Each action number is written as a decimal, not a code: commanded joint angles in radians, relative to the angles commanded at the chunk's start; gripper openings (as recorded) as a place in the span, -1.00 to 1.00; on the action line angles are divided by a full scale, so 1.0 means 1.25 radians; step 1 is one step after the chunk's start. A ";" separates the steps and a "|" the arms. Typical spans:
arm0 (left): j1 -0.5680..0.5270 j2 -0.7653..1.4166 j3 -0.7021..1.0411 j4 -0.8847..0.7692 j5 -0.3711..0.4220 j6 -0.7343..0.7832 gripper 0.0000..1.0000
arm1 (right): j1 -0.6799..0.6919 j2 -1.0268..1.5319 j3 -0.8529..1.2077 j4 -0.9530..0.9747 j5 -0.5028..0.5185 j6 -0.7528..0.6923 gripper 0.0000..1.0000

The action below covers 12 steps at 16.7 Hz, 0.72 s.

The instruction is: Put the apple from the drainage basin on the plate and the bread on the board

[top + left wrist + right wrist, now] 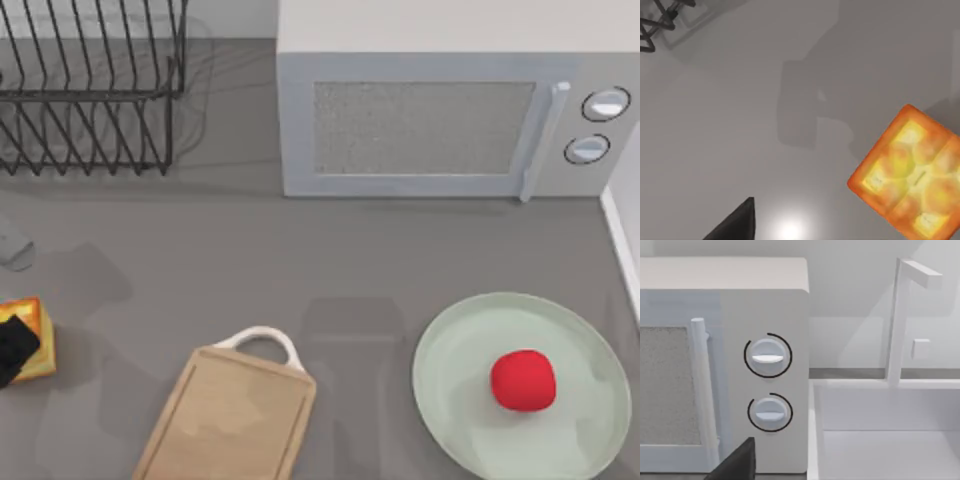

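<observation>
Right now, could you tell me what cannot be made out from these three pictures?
- Left gripper: cut off by the top view's left edge; open or shut is unclear.
- Bread: partly covered by that gripper in the top view, cropped in the left wrist view.
- Board: its near end runs off the bottom edge.
- Plate holding the apple: its rim is clipped at the bottom edge.

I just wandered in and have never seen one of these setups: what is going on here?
Two AgileX arms are sorting food on a table. The apple already sits on the plate at the right. The left gripper is at the bread near the table's left edge, beside the board, which has nothing on it yet. The right arm's wrist camera faces the microwave.
</observation>
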 joint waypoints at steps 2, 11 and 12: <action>0.000 0.143 0.088 -0.086 0.001 0.113 1.00 | 0.000 0.000 0.000 0.000 0.000 0.000 1.00; 0.004 0.541 0.357 -0.322 0.003 0.440 1.00 | 0.000 0.000 0.000 0.000 0.000 0.000 1.00; 0.004 0.549 0.363 -0.327 0.003 0.448 1.00 | 0.000 0.000 0.000 0.000 0.000 0.000 1.00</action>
